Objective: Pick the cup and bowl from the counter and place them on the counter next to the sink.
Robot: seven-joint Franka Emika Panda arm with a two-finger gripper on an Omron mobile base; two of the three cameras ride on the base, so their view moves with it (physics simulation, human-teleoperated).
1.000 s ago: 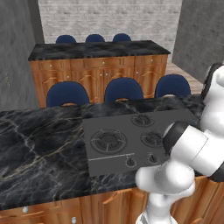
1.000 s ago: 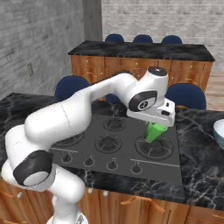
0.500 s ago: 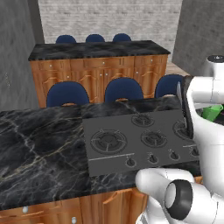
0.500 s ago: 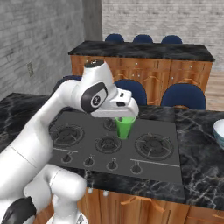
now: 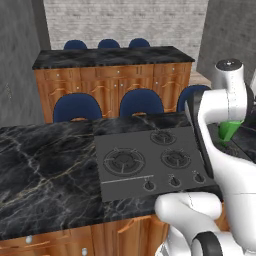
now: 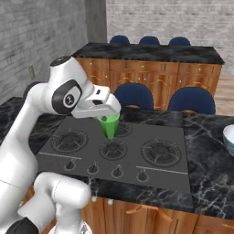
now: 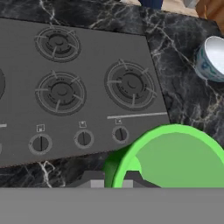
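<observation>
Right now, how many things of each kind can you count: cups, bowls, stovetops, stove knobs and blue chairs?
Cups: 1, green cup held in the claw
Bowls: 1, white bowl
Stovetops: 1, stovetop
Stove knobs: 4, e.g. knob
Blue chairs: 6, e.g. chair
Total: 13

The bright green cup (image 7: 175, 157) fills the lower right, its open rim toward the camera, held up close above the dark grey stovetop (image 7: 74, 87). Three burners and a row of round knobs (image 7: 83, 139) show on the stovetop. The white bowl (image 7: 211, 59) with blue pattern rests on the black marble counter (image 7: 183, 100) at upper right.
</observation>
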